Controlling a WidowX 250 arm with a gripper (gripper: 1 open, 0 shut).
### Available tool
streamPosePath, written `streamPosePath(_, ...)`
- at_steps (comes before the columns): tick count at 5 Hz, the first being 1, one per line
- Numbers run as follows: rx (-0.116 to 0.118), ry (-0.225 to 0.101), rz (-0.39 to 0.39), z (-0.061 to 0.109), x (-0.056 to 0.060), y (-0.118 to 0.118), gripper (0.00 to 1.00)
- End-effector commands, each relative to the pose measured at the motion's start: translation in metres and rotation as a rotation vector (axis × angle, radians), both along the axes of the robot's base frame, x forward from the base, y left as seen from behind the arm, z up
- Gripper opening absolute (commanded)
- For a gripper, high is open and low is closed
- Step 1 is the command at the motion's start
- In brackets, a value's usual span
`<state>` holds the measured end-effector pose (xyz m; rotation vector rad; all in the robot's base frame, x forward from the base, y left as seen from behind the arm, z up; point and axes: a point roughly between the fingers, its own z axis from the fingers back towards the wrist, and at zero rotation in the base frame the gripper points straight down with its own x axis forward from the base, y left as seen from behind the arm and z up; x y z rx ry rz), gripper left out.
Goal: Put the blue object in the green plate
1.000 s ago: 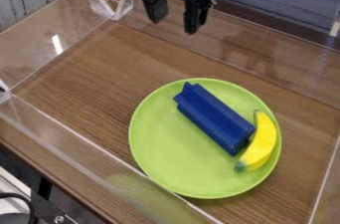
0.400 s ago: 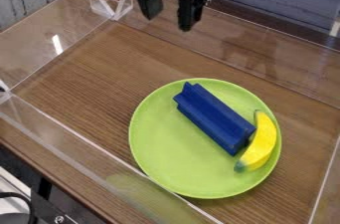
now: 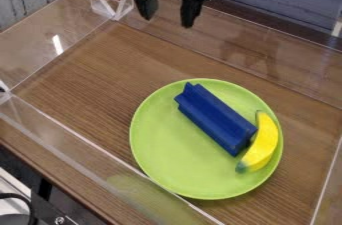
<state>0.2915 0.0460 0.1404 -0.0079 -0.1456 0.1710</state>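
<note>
In the camera view the blue object (image 3: 215, 119) lies flat inside the green plate (image 3: 159, 140), touching a yellow banana-shaped toy (image 3: 262, 141) at its right end, so the placing looks done and nothing seems left but to clear off. The gripper (image 3: 166, 4) hangs well apart at the back of the wooden table (image 3: 107, 74), jaws spread wide, holding and touching nothing.
</note>
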Motion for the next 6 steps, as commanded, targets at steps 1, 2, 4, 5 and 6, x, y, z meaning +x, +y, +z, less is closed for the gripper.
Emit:
streamPosePath(1, 0.014, -0.039, -0.037, 0.008, 0.005, 0.010, 1.00)
streamPosePath(2, 0.021, -0.043, -0.078, 0.017, 0.003, 0.010, 1.00)
streamPosePath(4, 0.014, -0.045, -0.054, 0.021, 0.007, 0.003, 1.00)
streamPosePath(5, 0.008, -0.041, -0.013, 0.016, 0.012, -0.003, 1.00)
streamPosePath(6, 0.009, -0.035, -0.090, 0.010, 0.008, -0.011, 1.00)
